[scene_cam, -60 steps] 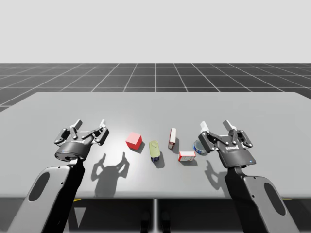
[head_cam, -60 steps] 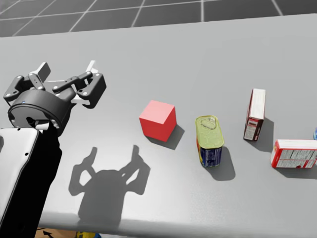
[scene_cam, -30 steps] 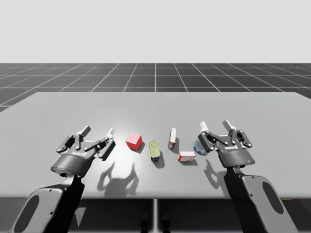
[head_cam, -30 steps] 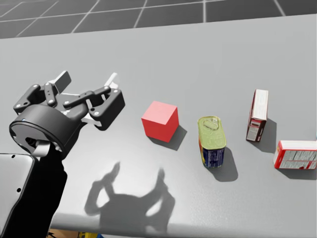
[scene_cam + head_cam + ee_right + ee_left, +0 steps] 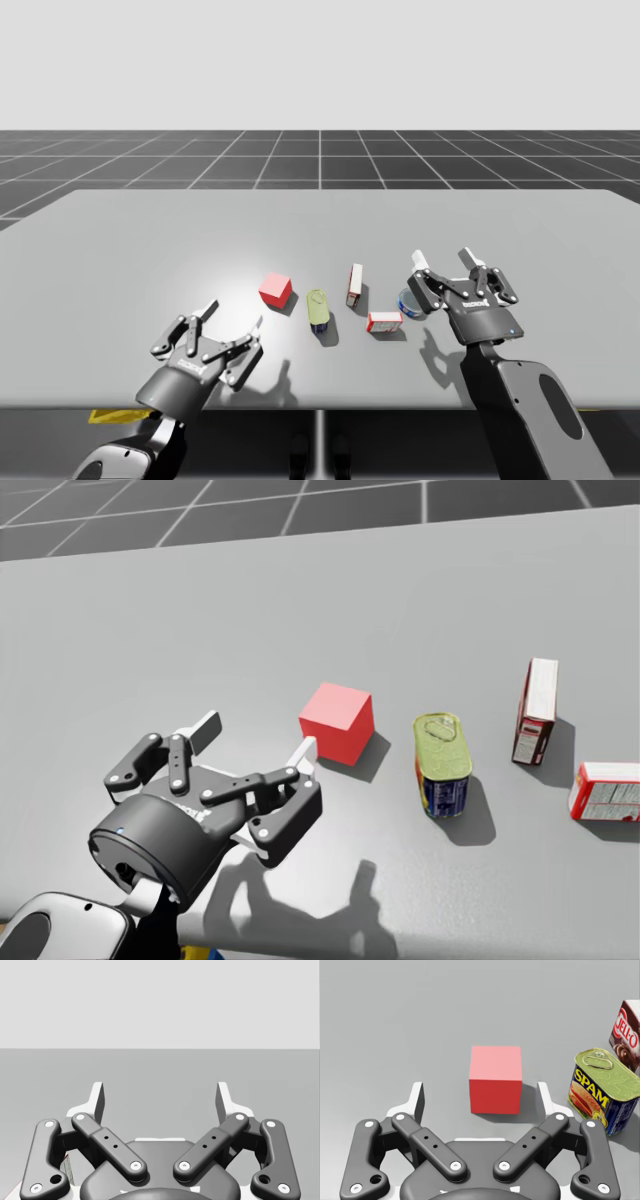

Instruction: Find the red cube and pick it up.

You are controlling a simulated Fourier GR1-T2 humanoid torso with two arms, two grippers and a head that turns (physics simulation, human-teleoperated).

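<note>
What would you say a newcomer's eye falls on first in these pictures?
The bright red cube stands out on the grey table, at the left end of a row with a green-topped can, an upright box and a flat box. My left tool, open, is lined up just short of the cube, while my right tool hovers open at the row's far end.

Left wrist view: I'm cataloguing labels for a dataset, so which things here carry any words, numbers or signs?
Red cube: none, its faces are plain.
Yellow-topped rectangular can: brand print on its side, which I do not read off.
Red-and-white box beyond the can: brand print, partly out of view, likewise not read off.
</note>
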